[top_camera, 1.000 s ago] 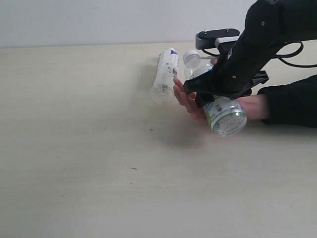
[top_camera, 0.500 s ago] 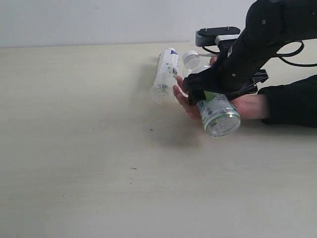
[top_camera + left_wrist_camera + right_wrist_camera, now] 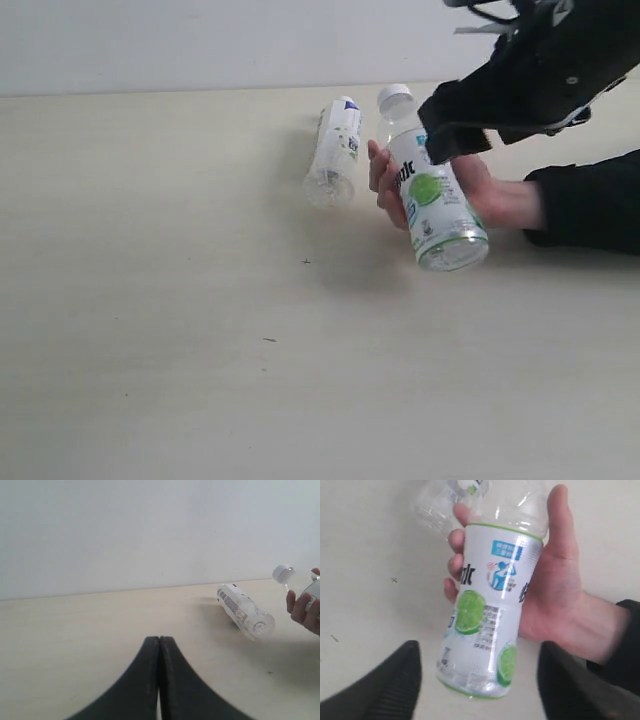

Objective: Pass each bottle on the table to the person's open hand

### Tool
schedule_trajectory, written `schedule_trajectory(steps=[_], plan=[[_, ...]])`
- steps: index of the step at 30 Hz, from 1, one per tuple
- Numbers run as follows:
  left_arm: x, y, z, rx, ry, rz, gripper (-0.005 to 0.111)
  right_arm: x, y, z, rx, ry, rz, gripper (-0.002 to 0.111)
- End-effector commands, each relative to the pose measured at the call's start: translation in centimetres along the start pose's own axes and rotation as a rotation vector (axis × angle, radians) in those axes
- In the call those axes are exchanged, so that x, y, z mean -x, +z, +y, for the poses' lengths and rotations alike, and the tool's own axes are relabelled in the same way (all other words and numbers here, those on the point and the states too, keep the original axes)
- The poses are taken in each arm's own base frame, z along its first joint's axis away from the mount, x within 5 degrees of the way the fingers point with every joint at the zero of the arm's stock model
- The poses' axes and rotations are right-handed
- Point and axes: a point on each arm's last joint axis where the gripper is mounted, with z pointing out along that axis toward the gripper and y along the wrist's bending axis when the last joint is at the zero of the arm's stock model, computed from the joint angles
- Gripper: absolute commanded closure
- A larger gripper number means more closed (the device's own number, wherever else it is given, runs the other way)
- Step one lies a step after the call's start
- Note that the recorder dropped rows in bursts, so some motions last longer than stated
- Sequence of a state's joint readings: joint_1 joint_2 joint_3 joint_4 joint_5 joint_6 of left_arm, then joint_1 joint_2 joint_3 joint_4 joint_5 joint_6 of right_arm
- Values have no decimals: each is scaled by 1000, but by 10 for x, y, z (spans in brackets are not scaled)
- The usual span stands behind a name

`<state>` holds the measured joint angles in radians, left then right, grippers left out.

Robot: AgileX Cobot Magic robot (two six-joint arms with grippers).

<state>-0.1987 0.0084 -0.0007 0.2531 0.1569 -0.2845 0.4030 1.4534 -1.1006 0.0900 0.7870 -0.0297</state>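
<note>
A lime-labelled bottle (image 3: 432,205) with a white cap rests in the person's hand (image 3: 495,198), whose fingers curl round it. My right gripper (image 3: 458,135) hovers just above it, open and off the bottle; in the right wrist view the bottle (image 3: 490,615) and hand (image 3: 555,595) lie beyond the spread fingers of that gripper (image 3: 480,647). Another clear bottle (image 3: 334,152) lies on its side on the table (image 3: 150,300), just left of the hand. The left wrist view shows that lying bottle (image 3: 245,611) far ahead of my left gripper (image 3: 159,640), which is shut and empty.
The person's black sleeve (image 3: 590,205) lies along the table's right side under my right arm. A white wall (image 3: 200,40) closes the far edge. The lying bottle sits close to the person's fingertips (image 3: 300,607).
My right gripper has let go of the lime bottle and risen up and to the right. The person's fingers have closed round the bottle, which now points its cap toward the wall.
</note>
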Motion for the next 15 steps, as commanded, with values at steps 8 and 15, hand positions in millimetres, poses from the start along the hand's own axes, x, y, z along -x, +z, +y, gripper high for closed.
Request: schedule_trajectory(steps=[8,15], plan=[[0,0,0,0,-9,-7,107,-117,-138,0,-57,-120,-438,107],[0,0,0,0,-9,-7,107,-203,-152,-13,-221,-206,-643,107]])
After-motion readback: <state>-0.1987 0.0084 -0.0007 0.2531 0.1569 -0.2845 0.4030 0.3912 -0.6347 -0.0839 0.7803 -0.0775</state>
